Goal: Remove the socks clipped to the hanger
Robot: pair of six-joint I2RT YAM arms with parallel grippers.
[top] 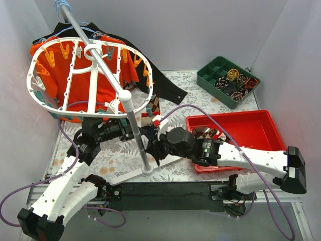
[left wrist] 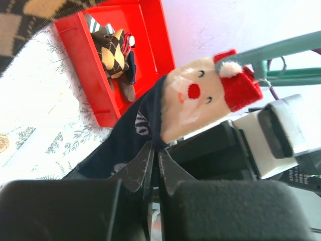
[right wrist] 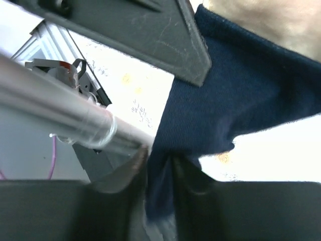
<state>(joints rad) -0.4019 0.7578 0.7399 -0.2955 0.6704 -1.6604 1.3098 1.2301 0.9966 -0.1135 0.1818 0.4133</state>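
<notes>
Two arms converge on a single sock beneath the hanger (top: 93, 50), the white oval rack that stands on its grey pole (top: 132, 120) over the left half of the desk (top: 195, 93). On my screens the left arm (top: 62, 186) reaches in from the near left and the right arm (top: 251, 158) from the near right, their wrists on either side of the pole and just beside it. The navy Santa sock (left wrist: 200, 98) hangs below the hanger's near right rim, with the red hat at its end gripped by a teal clip (left wrist: 260, 68). My left wrist view shows the left arm's jaws all but closed, only a sliver between the tips, pinching the sock's navy edge just below the Santa face. My right wrist view shows the right arm's jaws drawn close together too, with a fold of the same navy cloth between them and the pole passing just to their left. An argyle sock (top: 155, 103) hangs off the hanger's right end, just beyond the two wrists; I cannot tell which clip has it. A few loose socks (top: 208, 133) lie at the left end of the red tray (top: 251, 131) on the right of the desk. An orange shirt (top: 83, 88) and a black garment (top: 165, 85) drape beneath and behind the hanger. A green compartment tray (top: 216, 67) sits in the far right corner.
</notes>
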